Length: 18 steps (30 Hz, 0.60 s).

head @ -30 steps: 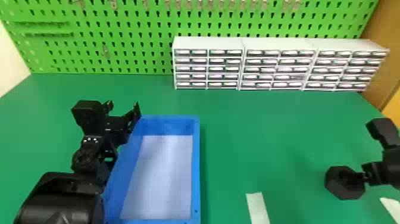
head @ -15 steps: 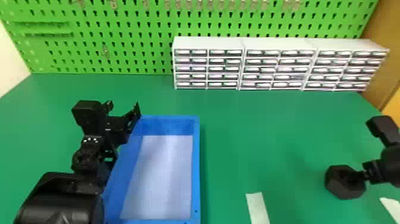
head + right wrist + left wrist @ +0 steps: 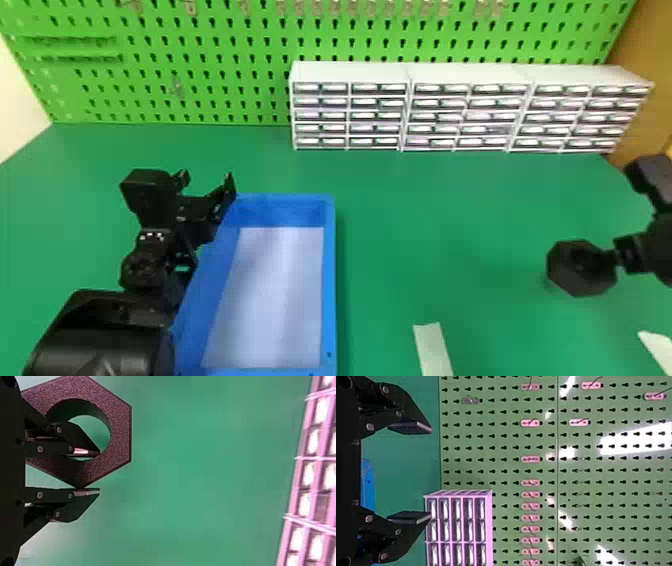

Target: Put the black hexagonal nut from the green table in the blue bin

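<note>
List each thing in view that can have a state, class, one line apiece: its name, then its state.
Black hexagonal nut: held, its ring between two fingers
Right gripper: closed on the nut, one finger in its hole
Left gripper: open, holding nothing
Blue bin: open-topped, nut not yet in it
White drawer cabinets: drawers look shut

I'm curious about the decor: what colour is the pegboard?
Bright green pegboard, best seen in the head view.
</note>
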Each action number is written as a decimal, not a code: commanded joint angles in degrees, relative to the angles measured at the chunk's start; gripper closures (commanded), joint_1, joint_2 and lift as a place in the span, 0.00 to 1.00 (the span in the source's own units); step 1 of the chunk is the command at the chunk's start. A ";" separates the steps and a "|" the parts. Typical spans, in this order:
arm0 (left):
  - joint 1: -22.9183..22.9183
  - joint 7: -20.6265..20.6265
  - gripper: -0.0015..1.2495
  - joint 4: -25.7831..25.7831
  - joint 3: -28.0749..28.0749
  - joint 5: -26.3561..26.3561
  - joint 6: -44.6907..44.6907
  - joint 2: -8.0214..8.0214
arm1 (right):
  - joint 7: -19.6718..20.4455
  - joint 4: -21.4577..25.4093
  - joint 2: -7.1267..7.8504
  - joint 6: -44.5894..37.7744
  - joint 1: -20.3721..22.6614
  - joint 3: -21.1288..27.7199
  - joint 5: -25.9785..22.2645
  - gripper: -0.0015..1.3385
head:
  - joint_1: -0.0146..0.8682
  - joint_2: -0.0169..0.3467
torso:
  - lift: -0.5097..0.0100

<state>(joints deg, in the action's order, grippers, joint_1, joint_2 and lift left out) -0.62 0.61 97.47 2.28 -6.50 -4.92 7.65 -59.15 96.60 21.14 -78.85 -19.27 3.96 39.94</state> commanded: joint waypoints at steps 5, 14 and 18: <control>0.00 0.00 0.39 0.00 -0.09 0.00 0.00 0.00 | -0.18 5.09 -1.28 0.19 -3.06 -2.21 -1.00 0.75 | 0.79 0.19 | 0.79; -0.09 0.00 0.39 0.00 0.00 -0.09 0.00 0.00 | -0.09 7.72 -2.86 1.86 -7.10 -6.60 -3.37 0.75 | 0.79 0.19 | 0.79; -0.09 0.00 0.39 0.00 -0.09 -0.09 0.00 0.00 | -0.09 8.07 -3.82 3.09 -8.77 -8.27 -4.78 0.75 | 0.79 0.19 | 0.79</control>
<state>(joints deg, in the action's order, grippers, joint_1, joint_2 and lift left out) -0.70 0.61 97.47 2.28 -6.59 -4.92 7.65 -59.23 104.34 18.15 -76.80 -26.50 -2.82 36.28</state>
